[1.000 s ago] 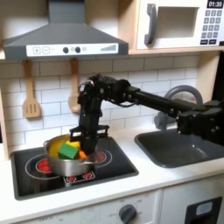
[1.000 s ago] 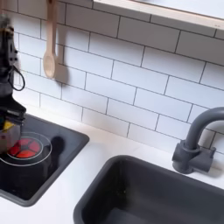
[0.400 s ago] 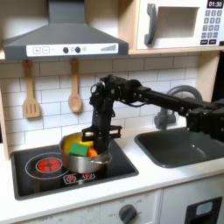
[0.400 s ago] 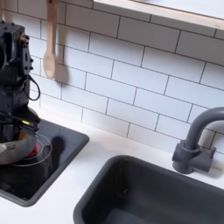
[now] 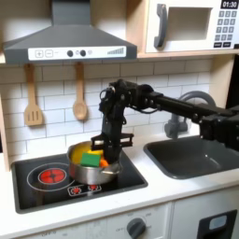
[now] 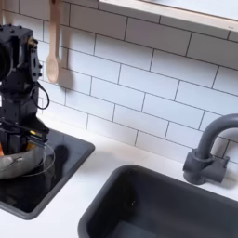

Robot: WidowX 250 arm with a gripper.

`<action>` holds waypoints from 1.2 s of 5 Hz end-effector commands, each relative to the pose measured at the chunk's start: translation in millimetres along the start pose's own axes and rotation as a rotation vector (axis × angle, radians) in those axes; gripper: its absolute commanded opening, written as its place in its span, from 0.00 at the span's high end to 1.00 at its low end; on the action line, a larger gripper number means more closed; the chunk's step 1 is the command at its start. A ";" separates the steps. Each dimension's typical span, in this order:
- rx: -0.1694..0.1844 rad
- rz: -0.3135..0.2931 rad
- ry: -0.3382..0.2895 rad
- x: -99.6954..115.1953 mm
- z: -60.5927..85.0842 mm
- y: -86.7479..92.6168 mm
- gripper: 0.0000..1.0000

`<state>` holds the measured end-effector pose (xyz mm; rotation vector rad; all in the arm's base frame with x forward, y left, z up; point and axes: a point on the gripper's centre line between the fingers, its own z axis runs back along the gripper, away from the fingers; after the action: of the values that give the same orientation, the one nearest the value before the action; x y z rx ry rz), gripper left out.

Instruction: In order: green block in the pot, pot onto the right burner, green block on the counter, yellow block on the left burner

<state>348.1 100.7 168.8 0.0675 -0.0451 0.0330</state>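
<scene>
Pot [image 5: 91, 163] sits on the black cooktop's [image 5: 42, 191] burner at the first exterior view's right, with the green block [image 5: 91, 159] and yellow block [image 5: 105, 162] inside. Gripper [image 5: 109, 145] reaches down onto its far rim, claw apparently pinching the rim.

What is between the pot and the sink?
Just bare black cooktop and white counter lie between the pot and the sink, seen in the second exterior view.

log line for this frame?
gripper at rim of round silver pot | small green block inside | pot on right burner of first exterior view
</scene>
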 end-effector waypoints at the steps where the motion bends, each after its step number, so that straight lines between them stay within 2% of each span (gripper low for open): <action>1: 0.009 0.040 -0.045 3.9 27.0 4.0 1.00; 2: 0.017 0.060 -0.079 6.5 40.9 5.0 1.00; 3: 0.022 0.103 -0.078 5.0 51.3 6.5 1.00; 5: 0.021 0.239 -0.080 -9.7 75.4 7.3 1.00; 6: 0.021 0.330 -0.064 -20.2 81.2 7.0 1.00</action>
<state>324.3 99.3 257.6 0.0934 -0.1420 0.3576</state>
